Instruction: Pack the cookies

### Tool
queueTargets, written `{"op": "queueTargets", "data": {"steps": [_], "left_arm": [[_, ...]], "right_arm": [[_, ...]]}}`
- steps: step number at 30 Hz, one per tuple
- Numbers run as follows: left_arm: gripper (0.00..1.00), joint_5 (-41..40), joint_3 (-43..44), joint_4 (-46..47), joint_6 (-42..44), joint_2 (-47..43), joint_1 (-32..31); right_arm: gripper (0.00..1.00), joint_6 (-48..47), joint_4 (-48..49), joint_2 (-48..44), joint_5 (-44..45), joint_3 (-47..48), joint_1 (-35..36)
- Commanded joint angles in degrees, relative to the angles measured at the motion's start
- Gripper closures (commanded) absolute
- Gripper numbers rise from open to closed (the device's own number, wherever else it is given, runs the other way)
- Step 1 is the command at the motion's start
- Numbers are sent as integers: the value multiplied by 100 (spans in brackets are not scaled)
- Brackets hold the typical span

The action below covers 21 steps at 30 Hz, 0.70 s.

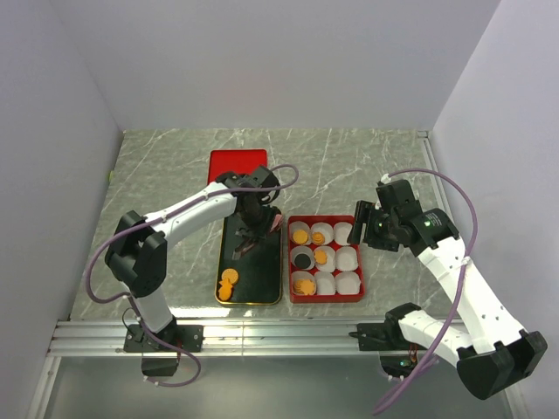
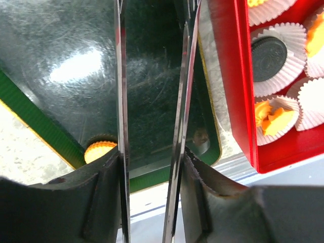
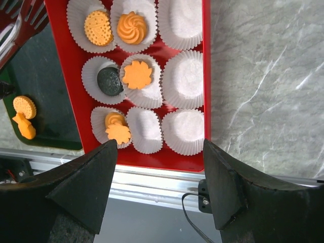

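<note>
Plainly the left arm is nearer: its left pincer pinches metal tongs above the dark tray. The loose orange cookies lie at the tray's near end, nearer than the tong tips. The right pincer hangs spread and empty over the red box.

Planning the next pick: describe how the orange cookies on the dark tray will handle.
The orange cookies look thin and rigid, so probably light but prone to cracking if squeezed. The dark tray is glossy, so they may slide when nudged.
</note>
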Motion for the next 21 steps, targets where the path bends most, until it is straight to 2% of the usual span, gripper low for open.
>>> {"op": "queueTargets", "data": {"steps": [1, 10, 21], "left_arm": [[53, 339, -42, 165, 162, -8, 17], [67, 604, -490, 437, 4, -148, 17], [72, -64, -113, -107, -181, -605, 43]], "right_arm": [[25, -74, 136, -6, 139, 141, -25], [25, -65, 136, 2, 130, 150, -25], [25, -57, 145, -41, 16, 132, -8]]}}
